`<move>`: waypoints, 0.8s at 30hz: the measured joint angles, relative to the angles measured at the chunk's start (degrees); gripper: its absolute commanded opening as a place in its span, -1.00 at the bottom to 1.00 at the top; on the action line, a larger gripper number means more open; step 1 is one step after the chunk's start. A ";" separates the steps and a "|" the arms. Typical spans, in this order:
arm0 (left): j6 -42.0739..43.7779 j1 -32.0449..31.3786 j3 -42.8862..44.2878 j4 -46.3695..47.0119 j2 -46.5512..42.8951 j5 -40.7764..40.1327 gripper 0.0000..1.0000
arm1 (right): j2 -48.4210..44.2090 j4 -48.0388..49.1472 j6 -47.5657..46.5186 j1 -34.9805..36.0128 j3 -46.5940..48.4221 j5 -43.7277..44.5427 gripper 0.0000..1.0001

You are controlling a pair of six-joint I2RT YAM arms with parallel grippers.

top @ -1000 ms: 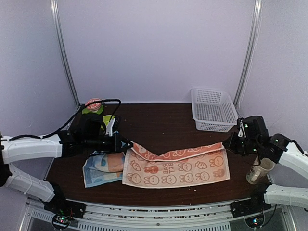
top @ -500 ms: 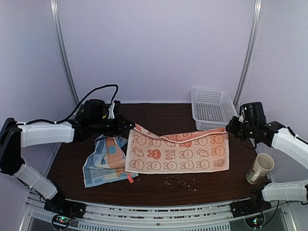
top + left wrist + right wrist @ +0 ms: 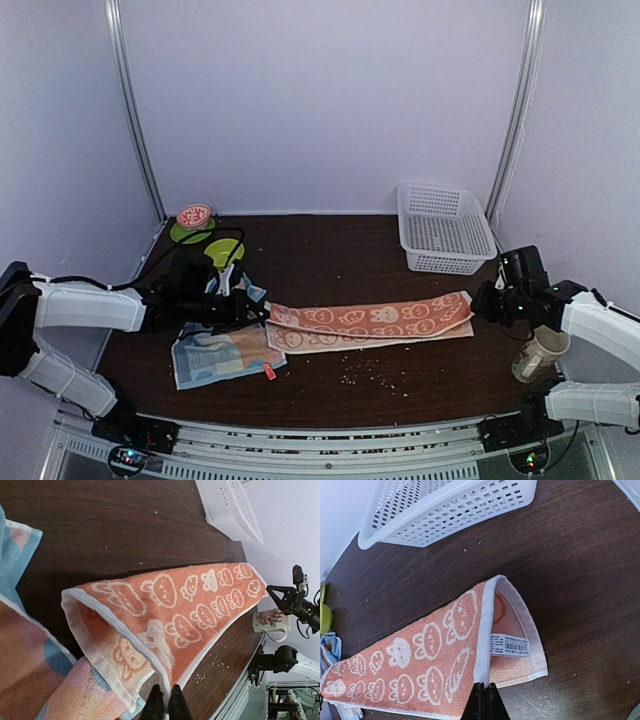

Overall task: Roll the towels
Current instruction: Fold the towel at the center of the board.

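Observation:
The orange towel [image 3: 370, 322] with white cartoon print lies folded over into a long narrow strip across the table's middle. My left gripper [image 3: 262, 312] is shut on its left edge [image 3: 167, 690]. My right gripper [image 3: 478, 303] is shut on its right edge [image 3: 487, 682], where a white label [image 3: 509, 645] shows under the fold. The light-blue towel [image 3: 222, 352] lies crumpled at the front left, partly under the orange towel's left end; it also shows in the left wrist view [image 3: 30, 645].
A white basket [image 3: 442, 229] stands at the back right. A mug [image 3: 538, 354] stands by the right arm. A green lidded thing [image 3: 196, 222] sits at the back left. Crumbs [image 3: 375, 374] and a small red scrap [image 3: 268, 372] lie near the front edge.
The orange towel was held up and spread open; both grippers have come forward and down with it, and it now lies folded into a narrow strip on the table.

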 measured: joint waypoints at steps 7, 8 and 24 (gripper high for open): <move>0.15 -0.20 1.09 0.61 0.02 -0.02 -1.00 | 1.25 0.83 0.55 -0.20 0.35 -0.15 -1.00; 0.22 -0.35 1.36 0.59 0.11 -0.07 -1.00 | 1.27 1.01 0.52 -0.37 0.72 -0.02 -1.00; 6.80 -1.25 18.93 -3.19 4.63 -5.20 -1.00 | 11.08 6.88 -0.72 -3.45 14.25 -0.44 -1.00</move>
